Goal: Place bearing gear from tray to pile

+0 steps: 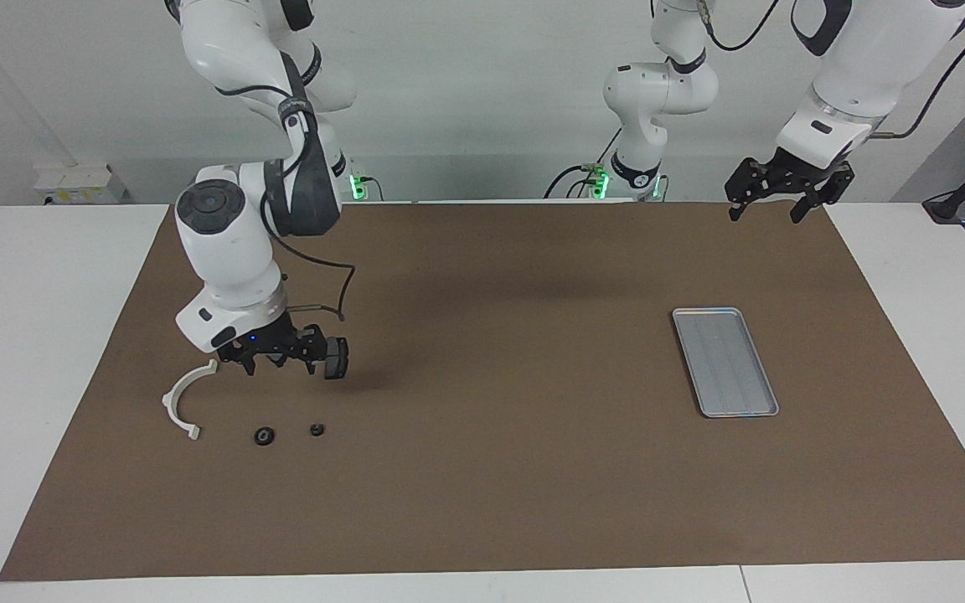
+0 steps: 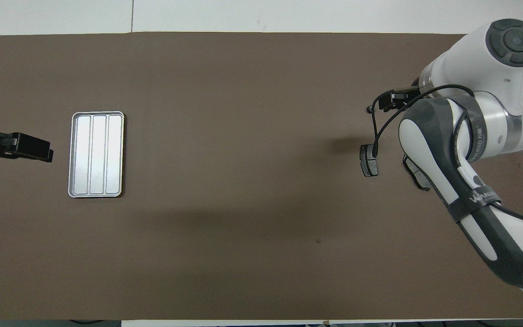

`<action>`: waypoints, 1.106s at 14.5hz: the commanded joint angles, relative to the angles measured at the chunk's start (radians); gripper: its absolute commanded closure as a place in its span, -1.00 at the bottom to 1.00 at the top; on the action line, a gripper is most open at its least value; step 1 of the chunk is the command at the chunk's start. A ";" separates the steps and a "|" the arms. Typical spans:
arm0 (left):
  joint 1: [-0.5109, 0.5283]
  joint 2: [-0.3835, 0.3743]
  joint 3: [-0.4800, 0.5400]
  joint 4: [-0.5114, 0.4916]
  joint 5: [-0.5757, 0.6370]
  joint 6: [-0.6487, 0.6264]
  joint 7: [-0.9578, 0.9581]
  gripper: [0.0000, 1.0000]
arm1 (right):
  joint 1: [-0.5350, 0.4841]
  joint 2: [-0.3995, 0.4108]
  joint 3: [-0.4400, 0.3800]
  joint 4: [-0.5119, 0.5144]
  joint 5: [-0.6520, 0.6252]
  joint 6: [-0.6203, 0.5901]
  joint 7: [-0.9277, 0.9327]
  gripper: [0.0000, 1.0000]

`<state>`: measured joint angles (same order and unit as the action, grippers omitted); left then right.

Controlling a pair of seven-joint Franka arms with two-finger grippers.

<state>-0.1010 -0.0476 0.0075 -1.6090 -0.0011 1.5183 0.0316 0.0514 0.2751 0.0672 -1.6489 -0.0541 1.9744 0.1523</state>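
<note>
Two small dark gears point(image 1: 316, 430) point(image 1: 264, 436) lie on the mat in the lower part of the facing view, at the right arm's end of the surface. They sit just beside the white bracket point(image 1: 185, 398) and apart from each other. They are round, so no long axis governs an approach.

The right claw point(image 1: 277, 362) hangs directly above them, fingers spread and holding nothing. The gears lie straight down from it, lower in the frame. The arm is folded, with its wrist pointing downward over the pile.

Two brake pads point(image 2: 369, 160) point(image 2: 418, 175) show in the overhead view, the second partly under the arm.

The tray point(image 1: 725, 362) sits mid-frame at the left arm's end, with no gear visible in it.

The left claw point(image 1: 767, 205) waits open and empty in the upper part of the frame.

Judgement: placement appears complete, and the right arm is much the nearer to the gears.
</note>
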 commanded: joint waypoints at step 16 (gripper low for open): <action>-0.010 -0.011 0.011 -0.009 -0.013 0.005 0.004 -1.00 | 0.012 -0.410 -0.004 -0.045 0.057 -0.546 -0.048 -1.00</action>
<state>-0.1010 -0.0476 0.0076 -1.6090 -0.0011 1.5183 0.0316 0.0634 -0.1238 0.0682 -1.6698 -0.0152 1.4114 0.1261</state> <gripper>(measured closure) 0.000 0.000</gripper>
